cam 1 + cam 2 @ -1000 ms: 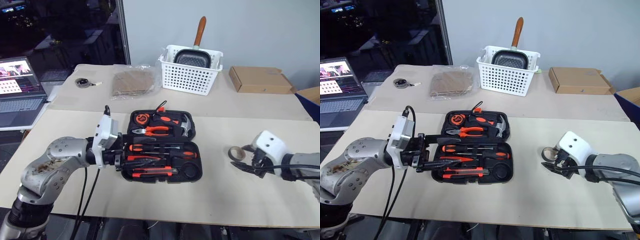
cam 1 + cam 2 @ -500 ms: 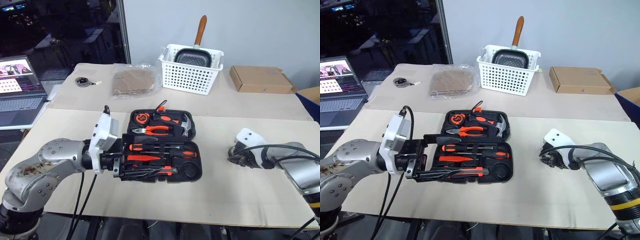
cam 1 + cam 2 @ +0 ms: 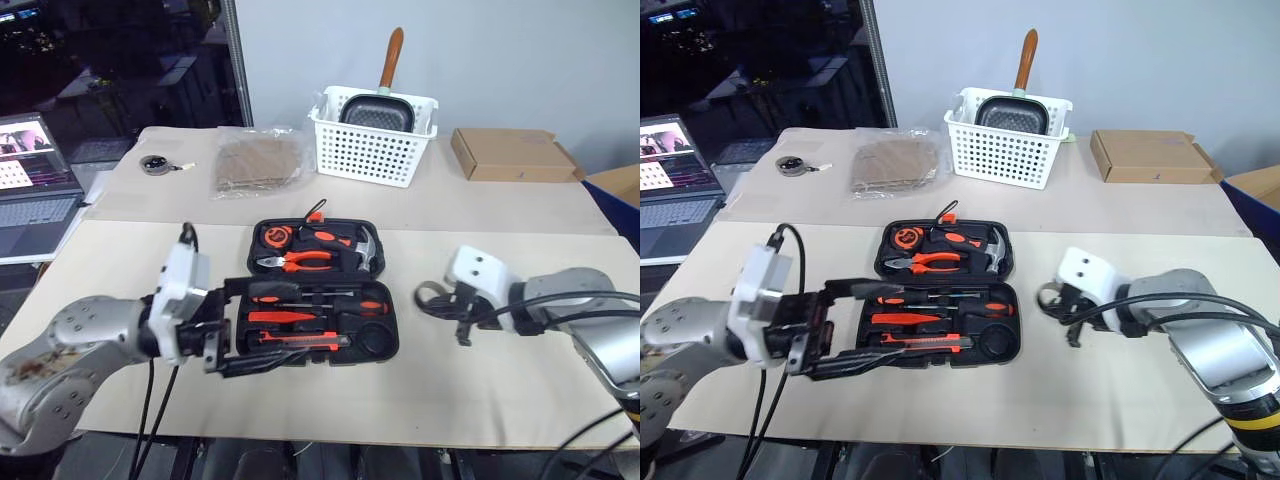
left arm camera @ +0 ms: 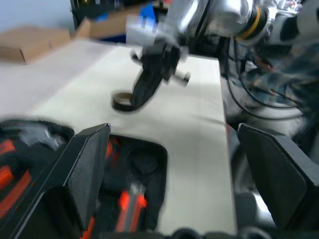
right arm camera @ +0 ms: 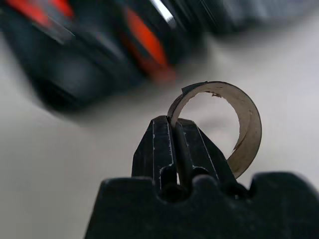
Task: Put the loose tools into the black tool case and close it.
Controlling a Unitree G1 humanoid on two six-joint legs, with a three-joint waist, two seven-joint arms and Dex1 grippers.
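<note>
In the head views, the right gripper is holding the small tape roll just right of the black tool case, whose round empty slot is lying nearest it, bare tabletop between. In the right wrist view, its fingers are pinching the roll's wall, the ring held roughly flat. In the left wrist view, the left gripper is waiting with fingers spread at the case's left end.

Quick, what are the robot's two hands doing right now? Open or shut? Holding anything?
Left end effector: open, holding nothing, beside the black tool case.
Right end effector: shut on the tape roll, pinching its wall.
</note>
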